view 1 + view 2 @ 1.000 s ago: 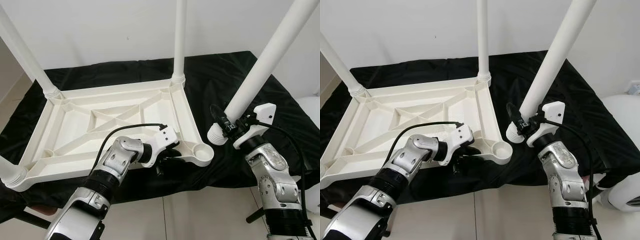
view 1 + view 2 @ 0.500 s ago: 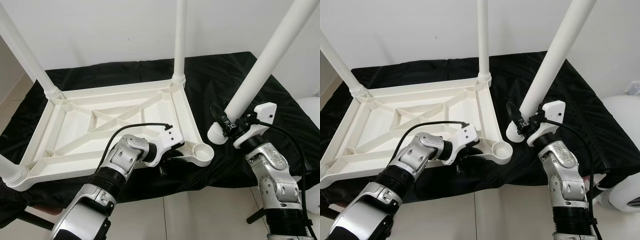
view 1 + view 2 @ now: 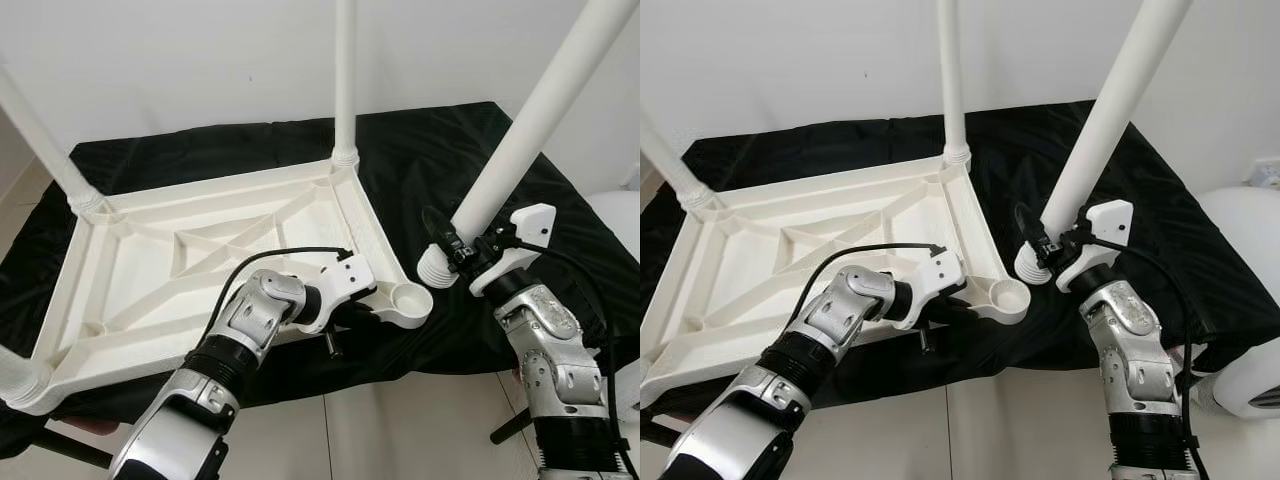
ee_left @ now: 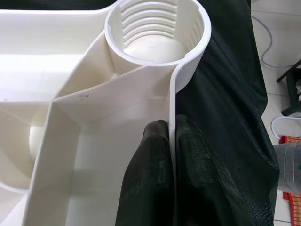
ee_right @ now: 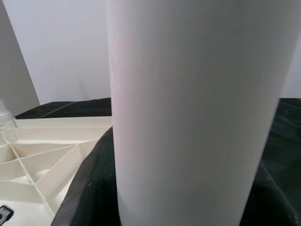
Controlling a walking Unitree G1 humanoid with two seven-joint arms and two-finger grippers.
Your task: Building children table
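A white plastic tabletop (image 3: 200, 260) lies upside down on a black cloth. White legs stand in three of its corners, one of them at the far corner (image 3: 345, 100). The near right corner holds an empty threaded socket (image 3: 408, 298) (image 4: 155, 33). My left gripper (image 4: 170, 141) is shut on the tabletop's rim (image 4: 172, 103) just left of that socket. My right gripper (image 3: 455, 250) is shut on a loose white leg (image 3: 530, 110), holding it tilted; its threaded end (image 3: 434, 270) hangs just right of the socket, apart from it.
The black cloth (image 3: 450, 160) covers the work surface to its edges. Tiled floor (image 3: 400, 430) lies in front. A white rounded object (image 3: 1250, 350) stands at the right. A white wall rises behind.
The tabletop has turned and slid: its near right corner with the socket moved right toward the held leg, pulled by my left gripper. The right gripper and its leg barely moved.
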